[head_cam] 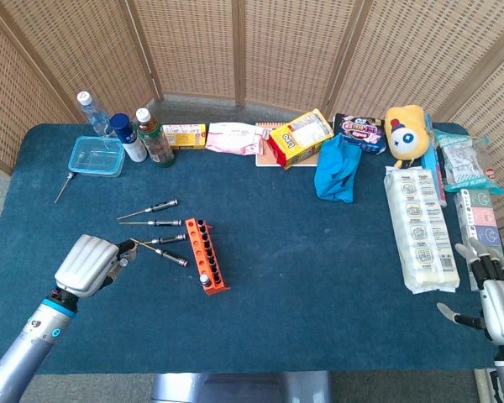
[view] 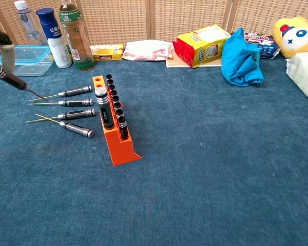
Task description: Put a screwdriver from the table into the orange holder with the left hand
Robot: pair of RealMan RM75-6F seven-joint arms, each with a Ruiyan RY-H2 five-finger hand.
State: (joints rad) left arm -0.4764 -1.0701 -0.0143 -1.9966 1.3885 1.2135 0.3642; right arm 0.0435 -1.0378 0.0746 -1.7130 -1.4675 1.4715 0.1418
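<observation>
The left hand (head_cam: 86,264) seems to pinch a screwdriver (view: 13,82) in its fingers, tip tilted down for the orange holder (head_cam: 206,255). The right hand (head_cam: 497,295) idles, fingers spread, holding nothing.

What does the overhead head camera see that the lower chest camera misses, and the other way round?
Only the head view shows the whole left hand, the right hand at the table's edge, the long white packs and a lone tool left of the plastic box. Only the chest view shows the orange holder side-on, with its filled slots and a screwdriver raised in the left hand. Both share the four loose screwdrivers, bottles and blue cloth.
</observation>
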